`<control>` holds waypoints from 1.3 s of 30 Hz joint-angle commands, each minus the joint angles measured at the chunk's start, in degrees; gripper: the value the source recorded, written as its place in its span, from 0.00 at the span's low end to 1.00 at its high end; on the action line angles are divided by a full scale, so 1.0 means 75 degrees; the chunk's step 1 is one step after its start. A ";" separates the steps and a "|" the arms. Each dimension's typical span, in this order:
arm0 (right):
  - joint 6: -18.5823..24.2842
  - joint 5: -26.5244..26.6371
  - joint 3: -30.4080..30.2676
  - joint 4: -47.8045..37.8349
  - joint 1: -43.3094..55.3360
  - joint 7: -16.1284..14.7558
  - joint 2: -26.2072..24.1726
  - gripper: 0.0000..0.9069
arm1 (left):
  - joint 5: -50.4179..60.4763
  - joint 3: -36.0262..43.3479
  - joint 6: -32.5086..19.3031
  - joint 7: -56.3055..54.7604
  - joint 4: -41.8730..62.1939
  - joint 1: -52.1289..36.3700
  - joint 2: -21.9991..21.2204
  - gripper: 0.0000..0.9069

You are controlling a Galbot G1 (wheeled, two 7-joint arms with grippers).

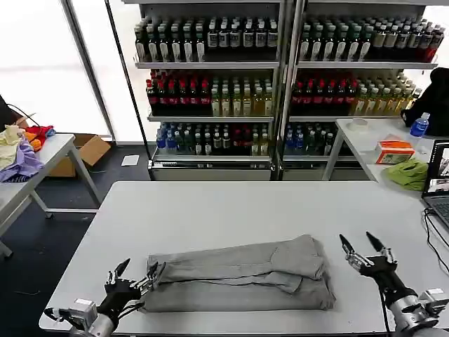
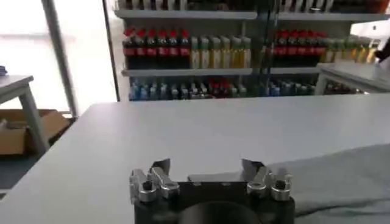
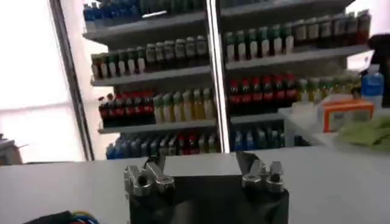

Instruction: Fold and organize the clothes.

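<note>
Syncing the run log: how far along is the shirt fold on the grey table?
Done: the grey shirt lies on the table folded lengthwise into a long band, sleeves tucked in.
In hand: nothing gripped. The left gripper is open at the band's left end; the right gripper is open just off its right end.
Left: likely a crosswise fold to make it compact, then putting it away.

Right gripper [image 3: 203, 165] sits above the white desk [image 3: 329, 182], fingers [image 3: 153, 168] spread apart with nothing between them. Beyond stand shelves of bottles [image 3: 183, 106]; an orange box [image 3: 345, 113] occupies a side table.
</note>
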 commanded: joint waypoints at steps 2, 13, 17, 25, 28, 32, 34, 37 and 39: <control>0.1054 0.0159 0.0375 -0.0122 -0.0264 0.0109 0.0218 1.00 | 0.0505 0.0748 0.0048 -0.0647 0.0560 -0.0194 -0.0971 1.00; 0.1031 -0.0025 0.0167 -0.0021 -0.0376 0.0191 0.0430 1.00 | 0.0332 0.0813 0.0047 -0.0627 0.0857 -0.0158 -0.0932 0.78; 0.1035 -0.0027 0.0160 -0.0034 -0.0402 0.0180 0.0456 1.00 | 0.0330 0.0933 -0.0027 -0.0619 0.0905 -0.0192 -0.1034 0.12; 0.1069 0.0047 0.0131 -0.0027 -0.0417 0.0176 0.0529 1.00 | 0.0606 0.1041 -0.0141 -0.0261 0.1031 -0.0200 -0.1110 0.01; 0.1128 0.0212 0.0110 -0.0058 -0.0437 0.0163 0.0571 1.00 | 0.0761 0.1042 -0.0162 -0.0187 0.1085 -0.0207 -0.1114 0.01; 0.1151 0.0302 0.0075 -0.0099 -0.0415 0.0166 0.0588 1.00 | 0.0826 0.1024 -0.0176 -0.0124 0.1132 -0.0209 -0.1182 0.01; 0.1148 0.0297 0.0011 -0.0062 -0.0437 0.0165 0.0600 1.00 | 0.0820 0.0925 -0.0200 -0.0125 0.1091 -0.0248 -0.1244 0.01; 0.1148 0.0249 -0.0068 0.0011 -0.0460 0.0151 0.0649 1.00 | 0.0764 0.0397 -0.0228 0.0134 0.0904 -0.0271 -0.1364 0.01; 0.1135 0.0260 -0.0065 0.0037 -0.0449 0.0156 0.0671 1.00 | 0.0626 -0.0258 -0.0269 0.0447 0.0744 -0.0197 -0.1337 0.01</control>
